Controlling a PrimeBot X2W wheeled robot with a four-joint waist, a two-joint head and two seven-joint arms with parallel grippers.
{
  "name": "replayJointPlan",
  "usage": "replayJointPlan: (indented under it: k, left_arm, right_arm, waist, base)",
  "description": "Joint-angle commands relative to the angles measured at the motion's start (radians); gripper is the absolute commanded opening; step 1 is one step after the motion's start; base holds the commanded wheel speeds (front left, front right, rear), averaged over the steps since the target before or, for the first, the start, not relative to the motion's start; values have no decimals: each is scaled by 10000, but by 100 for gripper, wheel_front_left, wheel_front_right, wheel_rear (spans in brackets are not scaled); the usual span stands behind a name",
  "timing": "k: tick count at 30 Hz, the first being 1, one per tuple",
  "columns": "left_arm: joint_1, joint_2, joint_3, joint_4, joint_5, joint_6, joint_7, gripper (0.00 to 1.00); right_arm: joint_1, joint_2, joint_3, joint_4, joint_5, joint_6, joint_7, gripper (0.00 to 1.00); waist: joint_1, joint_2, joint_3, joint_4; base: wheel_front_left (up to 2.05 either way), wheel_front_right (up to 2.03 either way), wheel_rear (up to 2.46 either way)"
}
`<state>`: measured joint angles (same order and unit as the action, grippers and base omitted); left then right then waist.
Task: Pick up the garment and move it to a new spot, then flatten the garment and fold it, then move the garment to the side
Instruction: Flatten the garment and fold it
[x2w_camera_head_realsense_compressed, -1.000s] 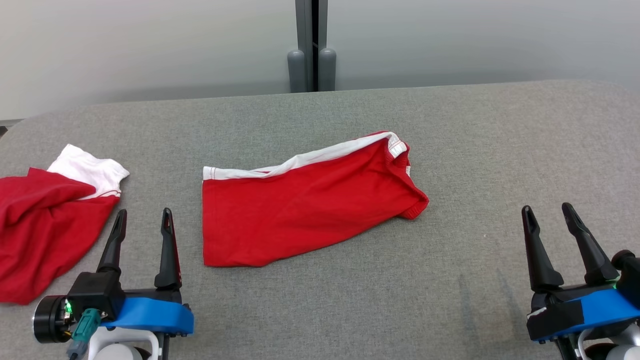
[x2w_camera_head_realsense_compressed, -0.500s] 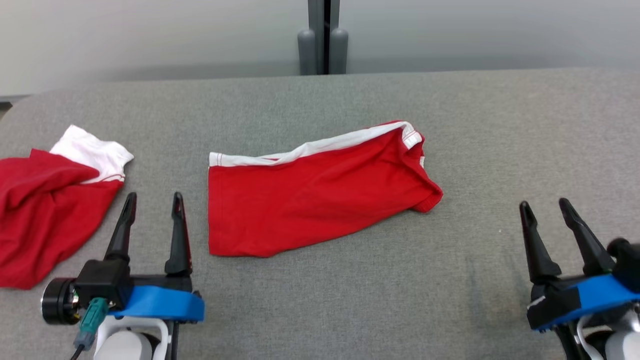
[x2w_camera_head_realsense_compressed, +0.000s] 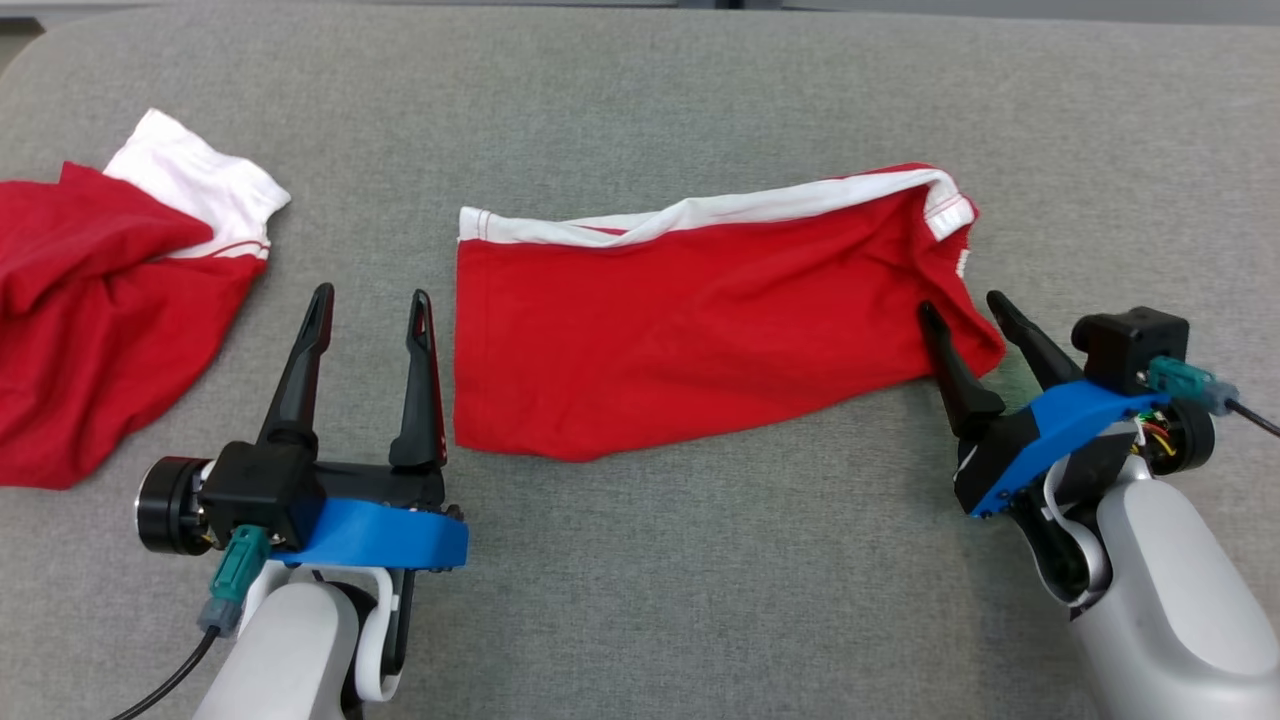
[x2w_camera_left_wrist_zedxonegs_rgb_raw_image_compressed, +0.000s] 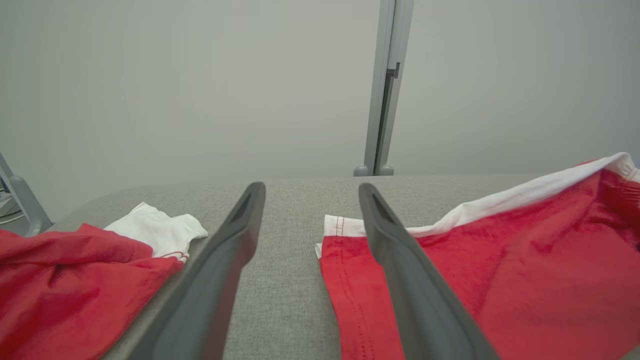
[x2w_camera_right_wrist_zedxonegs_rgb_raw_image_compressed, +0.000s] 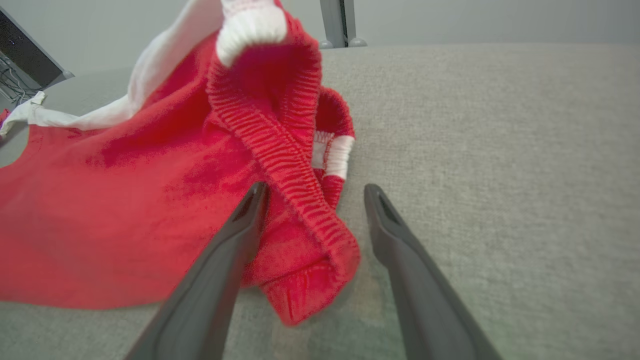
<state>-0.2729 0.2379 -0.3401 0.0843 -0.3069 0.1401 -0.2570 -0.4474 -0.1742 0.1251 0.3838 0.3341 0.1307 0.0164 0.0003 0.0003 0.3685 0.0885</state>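
One garment (x2w_camera_head_realsense_compressed: 700, 340) corner sits inside the right gripper (x2w_camera_head_realsense_compressed: 959, 303).

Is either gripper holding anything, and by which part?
Nothing held yet. Right gripper's open fingers straddle the garment's ribbed waistband corner; left gripper open, empty.

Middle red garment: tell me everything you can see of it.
The red garment looks like soft knit cloth, with a white band along its far edge and a ribbed red hem with white trim at its right end. It lies mostly flat, with a few wrinkles, on the gray table. The open right gripper straddles its bunched right corner. The open left gripper stands just beside its left edge.
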Motion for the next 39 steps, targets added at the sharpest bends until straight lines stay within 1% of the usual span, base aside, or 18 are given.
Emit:
replayJointPlan:
  k: [1, 5, 6, 7, 8, 11, 17, 21, 24, 26, 29, 35, 39]
  left_arm:
    - [-231, -74, -26, 57, 45, -61, -55, 100]
    - [-358, -192, -58, 201, 120, -147, -87, 100]
    - [-388, -216, -56, 222, 154, -167, -84, 100]
    - [-419, -245, -57, 237, 191, -170, -88, 100]
    - [-444, -272, -46, 243, 205, -184, -90, 100]
    - [-415, -319, 21, 241, 301, -212, -88, 100]
    - [-15, -337, 185, 204, 422, -189, -90, 100]
    - [181, -271, 269, 145, 471, -145, -90, 100]
    - [287, -219, 315, 108, 474, -113, -89, 100]
    - [286, -202, 329, 108, 485, -102, -90, 100]
    - [243, -178, 316, 147, 516, -92, -90, 100]
    - [142, -219, 238, 304, 526, -75, -90, 100]
    - [16, -329, 199, 367, 530, -62, -91, 100]
  right_arm:
    - [-311, 0, -12, 472, 53, 1, 75, 100]
    - [-947, 206, 122, 1742, 285, 3, 160, 100]
    - [-1028, 231, 226, 1934, 378, 3, 130, 93]
    - [-1103, 242, 304, 2079, 475, 3, 57, 34]
    - [-1149, 256, 411, 2165, 596, 3, 5, 0]
    - [-1117, 190, 655, 2189, 892, 3, -391, 0]
    - [-180, -108, 804, 1639, 1528, 1, -1077, 0]
    - [509, -358, 751, 1047, 1811, 1, -1270, 0]
    - [915, -564, 736, 541, 2012, 3, -1170, 0]
    - [1044, -679, 752, 221, 2135, 3, -963, 0]
    - [987, -642, 947, -449, 2727, 3, -376, 0]
    - [431, -519, 1693, -1726, 4092, 3, 1758, 0]
    - [-36, -97, 2227, -1938, 4786, 4, 2679, 0]
  waist:
    - [-3, -3, 169, 182]
    - [-3, -3, 222, 290]
    - [-3, -3, 229, 309]
    - [-3, -3, 237, 320]
    - [-3, -3, 236, 323]
    - [-3, -3, 161, 267]
    - [-3, -3, -131, -87]
    - [-3, -3, -263, -357]
    - [-3, -3, -314, -516]
    - [-3, -3, -320, -582]
    - [-3, -3, -338, -636]
    - [-3, -3, -430, -534]
    - [-3, -3, -395, -247]
  base:
    - [0, 0, 0]
    - [0, 0, 0]
    - [0, 0, 0]
    - [0, 0, 0]
    - [0, 0, 0]
    - [0, 0, 0]
    - [0, 0, 0]
    - [0, 0, 0]
    - [0, 0, 0]
    - [0, 0, 0]
    - [0, 0, 0]
    - [0, 0, 0]
    - [0, 0, 0]
